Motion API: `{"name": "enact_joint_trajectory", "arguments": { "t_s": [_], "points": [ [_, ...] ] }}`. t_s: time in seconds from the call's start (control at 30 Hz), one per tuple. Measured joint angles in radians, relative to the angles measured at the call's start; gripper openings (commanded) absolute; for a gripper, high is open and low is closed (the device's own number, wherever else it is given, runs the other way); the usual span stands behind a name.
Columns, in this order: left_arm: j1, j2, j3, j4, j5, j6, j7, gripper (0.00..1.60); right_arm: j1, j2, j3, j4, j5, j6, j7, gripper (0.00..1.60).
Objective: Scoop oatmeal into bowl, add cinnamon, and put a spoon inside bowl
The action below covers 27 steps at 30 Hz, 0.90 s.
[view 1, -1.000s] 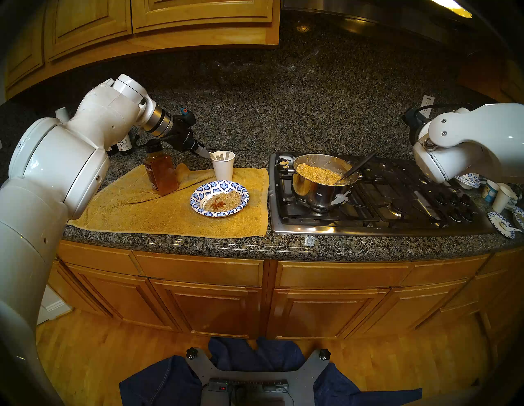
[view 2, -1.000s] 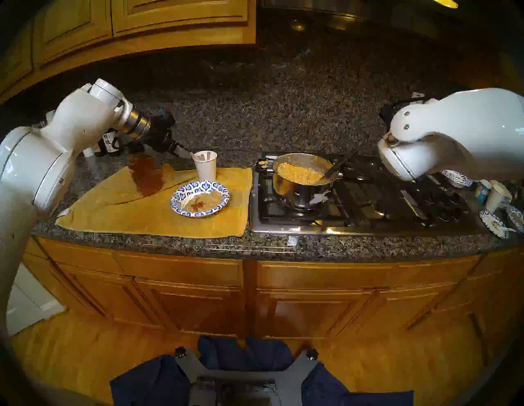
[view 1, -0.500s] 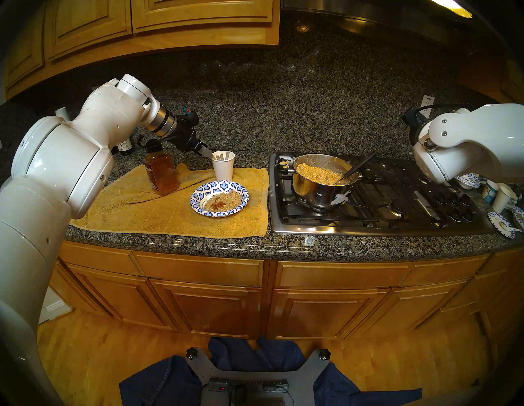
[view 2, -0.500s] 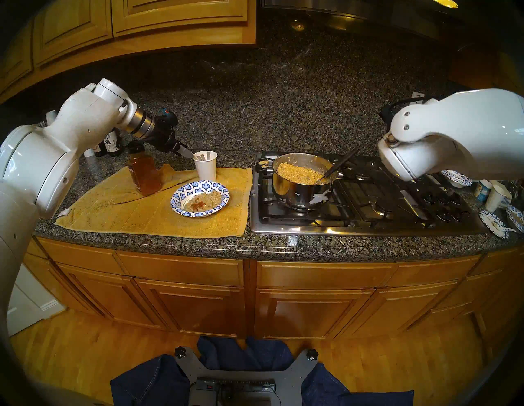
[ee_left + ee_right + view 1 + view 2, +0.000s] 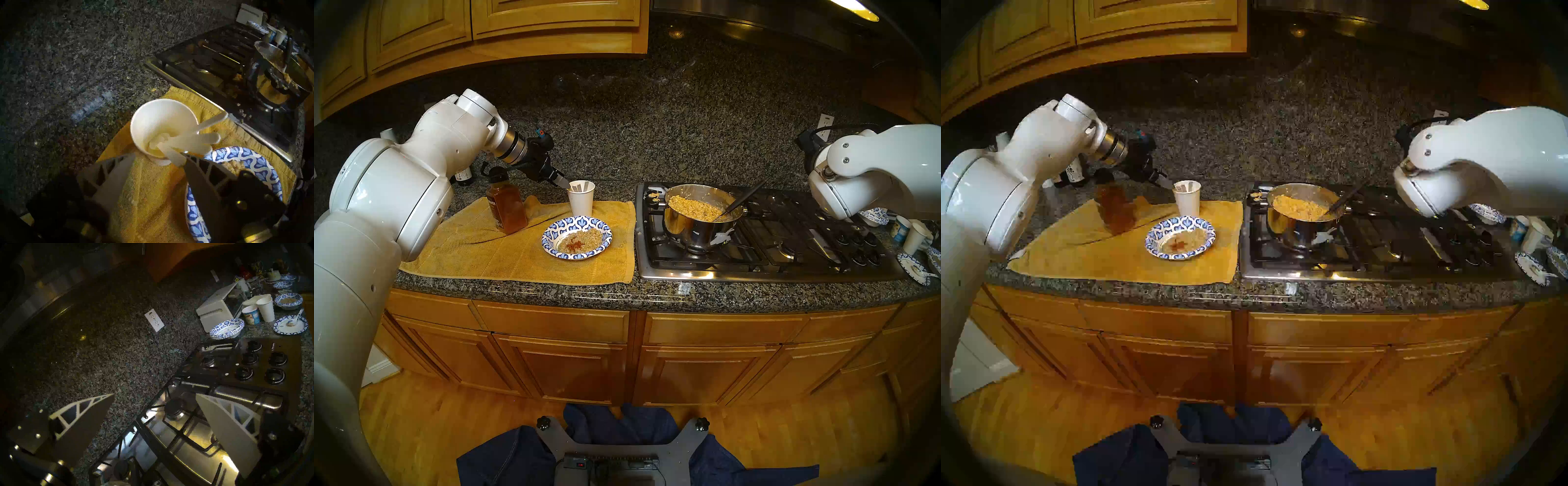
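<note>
The blue-patterned bowl (image 5: 577,237) sits on the yellow towel (image 5: 504,251), holding oatmeal (image 5: 582,239) dusted with cinnamon. The cinnamon jar (image 5: 505,203) stands upright behind it. White spoons (image 5: 192,140) lean in a paper cup (image 5: 581,200).

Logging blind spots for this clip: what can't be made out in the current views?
- Whether the left end effector touches a spoon: left wrist view, its finger covers the handle ends at the paper cup.
- Cinnamon label text: head view, too small.
- Right end effector: hidden behind its arm in the head views.
- Bowl contents: left wrist view, mostly hidden by the finger.
</note>
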<state>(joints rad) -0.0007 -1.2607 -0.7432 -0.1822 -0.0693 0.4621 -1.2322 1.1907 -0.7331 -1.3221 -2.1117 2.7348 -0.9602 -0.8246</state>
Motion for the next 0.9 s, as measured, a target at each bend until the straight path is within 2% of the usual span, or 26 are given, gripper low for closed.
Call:
{"name": "enact_joint_trajectory", "arguments": {
  "t_s": [0.23, 0.33, 0.37, 0.4, 0.43, 0.47, 0.5, 0.73, 0.9],
  "points": [
    [0.0, -0.005, -0.003, 0.002, 0.0, -0.002, 0.009, 1.03, 0.0, 0.001, 0.0, 0.0, -0.001, 0.0, -0.001, 1.6],
    [0.0, -0.007, -0.004, 0.003, 0.0, -0.003, 0.013, 0.8, 0.0, 0.001, 0.0, 0.0, -0.002, 0.0, -0.002, 1.6],
    [0.0, -0.008, -0.004, 0.003, 0.0, -0.003, 0.014, 0.78, 0.0, 0.001, 0.0, 0.0, -0.002, 0.0, -0.002, 1.6],
    [0.0, -0.009, -0.005, 0.003, 0.0, -0.003, 0.014, 0.69, 0.0, 0.001, 0.0, 0.0, -0.002, 0.0, -0.002, 1.6],
    [0.0, -0.01, -0.005, 0.003, 0.0, -0.003, 0.015, 0.53, 0.0, 0.001, 0.0, 0.0, -0.002, 0.0, -0.002, 1.6],
    [0.0, -0.01, -0.005, 0.004, 0.0, -0.004, 0.016, 0.53, 0.0, 0.001, 0.0, 0.0, -0.002, 0.0, -0.002, 1.6],
    [0.0, -0.011, -0.005, 0.004, 0.0, -0.004, 0.016, 0.29, 0.0, 0.002, 0.0, 0.0, -0.002, 0.0, -0.002, 1.6],
    [0.0, -0.012, -0.007, 0.006, 0.0, -0.008, 0.017, 0.35, 0.0, 0.002, 0.0, -0.001, -0.004, 0.0, -0.003, 1.6],
    [0.0, -0.013, -0.008, 0.008, 0.0, -0.01, 0.014, 0.33, 0.0, 0.003, 0.0, -0.001, -0.005, 0.0, -0.003, 1.6]
  ]
}}
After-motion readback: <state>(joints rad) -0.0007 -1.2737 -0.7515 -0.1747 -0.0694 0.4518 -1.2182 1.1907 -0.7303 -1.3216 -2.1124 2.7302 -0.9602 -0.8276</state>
